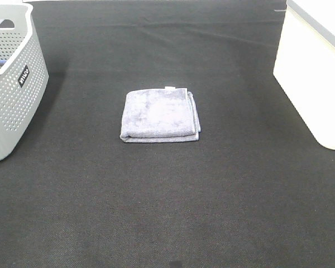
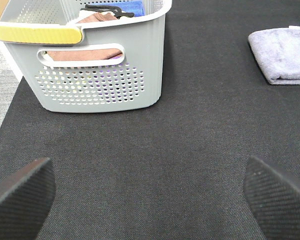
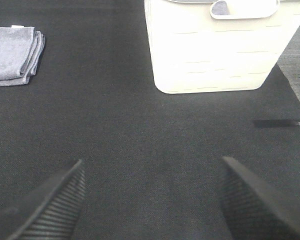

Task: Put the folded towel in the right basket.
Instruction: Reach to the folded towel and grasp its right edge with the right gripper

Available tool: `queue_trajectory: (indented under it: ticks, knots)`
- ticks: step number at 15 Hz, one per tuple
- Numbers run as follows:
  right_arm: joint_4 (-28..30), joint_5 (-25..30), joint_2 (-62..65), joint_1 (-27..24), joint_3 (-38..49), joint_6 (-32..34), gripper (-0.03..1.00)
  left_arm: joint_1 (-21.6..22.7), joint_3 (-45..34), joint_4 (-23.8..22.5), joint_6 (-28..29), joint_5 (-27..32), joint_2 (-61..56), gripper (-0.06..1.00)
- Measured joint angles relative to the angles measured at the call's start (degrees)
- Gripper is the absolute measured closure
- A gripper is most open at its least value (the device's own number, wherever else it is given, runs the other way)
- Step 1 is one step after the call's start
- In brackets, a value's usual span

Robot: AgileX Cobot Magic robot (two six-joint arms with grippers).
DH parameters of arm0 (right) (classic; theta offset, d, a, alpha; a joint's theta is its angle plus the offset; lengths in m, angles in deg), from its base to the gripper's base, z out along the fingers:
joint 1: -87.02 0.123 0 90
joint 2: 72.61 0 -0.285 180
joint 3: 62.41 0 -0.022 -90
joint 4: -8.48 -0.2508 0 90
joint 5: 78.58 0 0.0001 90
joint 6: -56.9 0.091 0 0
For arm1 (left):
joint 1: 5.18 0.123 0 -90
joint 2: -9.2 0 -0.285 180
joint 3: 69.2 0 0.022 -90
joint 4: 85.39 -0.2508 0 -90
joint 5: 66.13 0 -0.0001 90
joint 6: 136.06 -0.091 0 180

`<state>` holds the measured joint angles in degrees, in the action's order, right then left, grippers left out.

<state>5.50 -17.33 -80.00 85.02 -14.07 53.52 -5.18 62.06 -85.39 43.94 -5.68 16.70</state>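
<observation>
Under the right gripper (image 3: 152,200) and the left gripper (image 2: 150,197), a black mat (image 1: 167,223) covers most of the work surface.

The white basket (image 3: 215,55) stands on the mat ahead of the right gripper, on that arm's outer side and well apart from the fingertips. This is the target container. The grey basket (image 2: 100,75) stands ahead of the left gripper on that arm's outer side. It holds several cloths and takes no part in the task.

The folded towel (image 1: 159,116) lies flat on the mat between the two baskets. It is ahead of both grippers, inward of each and well apart from both. Nothing touches it.

The right gripper is partly open and holds nothing. The left gripper is wide open and empty.

Step in hand, as judged: the approach to the towel is not yet begun, so no part of the task is complete.

The next move likely calls for:
- Bring the right gripper inward and forward until it is over the towel.
- Lower it with the jaws wide enough to span the stacked layers.
- Close on all layers, so that the fold does not open.
- Lift clear of the white basket's rim before carrying the towel outward.
</observation>
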Motion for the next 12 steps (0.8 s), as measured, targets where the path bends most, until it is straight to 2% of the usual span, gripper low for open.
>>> queue_trajectory:
  ticks: [12]
  knots:
    - [0.0,0.0,0.0,0.0,0.0,0.0,0.27,0.0,0.0,0.0,0.0,0.0,0.0,-0.03]
